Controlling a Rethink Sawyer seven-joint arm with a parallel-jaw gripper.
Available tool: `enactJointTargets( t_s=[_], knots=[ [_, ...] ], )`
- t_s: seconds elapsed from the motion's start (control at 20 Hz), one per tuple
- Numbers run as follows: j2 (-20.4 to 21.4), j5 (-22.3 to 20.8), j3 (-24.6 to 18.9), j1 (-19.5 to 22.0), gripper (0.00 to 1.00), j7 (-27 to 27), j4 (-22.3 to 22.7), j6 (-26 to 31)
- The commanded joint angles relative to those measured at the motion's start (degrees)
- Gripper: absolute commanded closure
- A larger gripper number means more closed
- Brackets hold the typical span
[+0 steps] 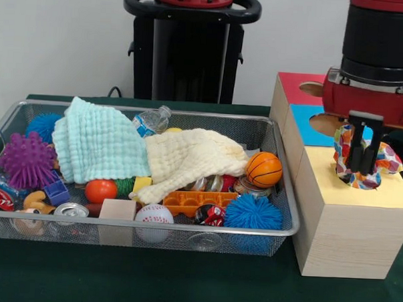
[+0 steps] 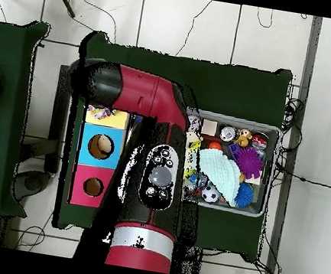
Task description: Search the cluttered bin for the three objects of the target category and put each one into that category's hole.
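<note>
My gripper hangs over the yellow-topped wooden box at the right. It is shut on a white fabric piece with bright dots. The fabric bunches around the black fingers and rests low on the yellow top, hiding the hole there. In the overhead view my arm covers most of that box; only a strip of the yellow top shows. The wire-mesh bin sits at the left, full of clutter; it also shows in the overhead view. No other dotted fabric piece shows in the bin.
A mint-green towel and a cream towel cover the bin's middle. Around them lie a small basketball, a blue spiky ball, a purple spiky ball and a baseball. Blue-topped and red-topped boxes stand behind the yellow one.
</note>
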State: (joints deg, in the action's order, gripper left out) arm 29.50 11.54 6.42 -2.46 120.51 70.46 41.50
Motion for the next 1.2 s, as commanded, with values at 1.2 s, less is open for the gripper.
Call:
enactJointTargets(
  t_s=[1.2],
  knots=[
    [1.1,4.0,-4.6,-0.2,1.0,10.4,14.1,-12.0]
  ],
)
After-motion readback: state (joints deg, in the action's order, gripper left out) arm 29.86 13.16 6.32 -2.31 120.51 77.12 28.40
